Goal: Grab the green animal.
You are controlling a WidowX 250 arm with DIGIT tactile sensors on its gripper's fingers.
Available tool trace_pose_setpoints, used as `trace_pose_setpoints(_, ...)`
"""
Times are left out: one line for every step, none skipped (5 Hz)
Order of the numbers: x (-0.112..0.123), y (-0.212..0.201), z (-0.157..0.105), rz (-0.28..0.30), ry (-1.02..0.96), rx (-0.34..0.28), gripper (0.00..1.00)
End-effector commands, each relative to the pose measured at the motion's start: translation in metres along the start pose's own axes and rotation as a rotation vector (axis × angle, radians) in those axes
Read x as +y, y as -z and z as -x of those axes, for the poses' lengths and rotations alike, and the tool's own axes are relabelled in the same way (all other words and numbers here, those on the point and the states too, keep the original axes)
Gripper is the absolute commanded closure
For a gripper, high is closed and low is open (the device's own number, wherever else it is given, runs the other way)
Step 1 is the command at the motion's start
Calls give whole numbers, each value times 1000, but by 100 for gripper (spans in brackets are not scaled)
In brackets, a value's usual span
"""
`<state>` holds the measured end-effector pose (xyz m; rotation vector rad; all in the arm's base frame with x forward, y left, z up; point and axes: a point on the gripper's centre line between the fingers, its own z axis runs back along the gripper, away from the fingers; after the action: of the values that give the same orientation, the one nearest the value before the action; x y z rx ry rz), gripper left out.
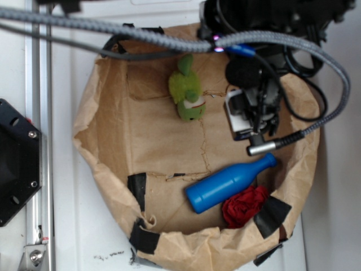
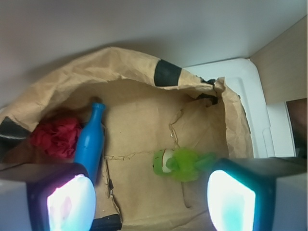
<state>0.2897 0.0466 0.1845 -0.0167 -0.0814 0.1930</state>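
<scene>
Green animal point(image 2: 177, 164) lies unlabelled on brown paper point(image 2: 139, 120) below the spread-apart, empty gripper point(image 2: 151, 199).

Fuzzy plush green animal point(image 1: 187, 90), glossy plastic bottle point(image 1: 228, 183), seemingly cloth red wad point(image 1: 243, 205), crinkled matt paper basin point(image 1: 107, 141).

green animal point(image 1: 188, 93) — 1 | blue bottle point(image 1: 228, 183) — 1 | red cloth wad point(image 1: 243, 205) — 1 | paper bag point(image 1: 107, 147) — 1

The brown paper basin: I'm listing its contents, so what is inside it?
Inside the brown paper basin lie a green plush animal, a blue bottle and a red cloth wad. The arm hides part of the floor.
</scene>
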Motion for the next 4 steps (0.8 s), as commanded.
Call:
trace_pose_setpoints(-4,-20,-6,3,8,-73,0)
trace_pose_setpoints(-20,-22,6,40,-244,-151,0)
trace_pose_setpoints(-37,-18,43,41,-504,-73,0)
trace_pose_setpoints(-38,-19,55,-7,-751,-70,0)
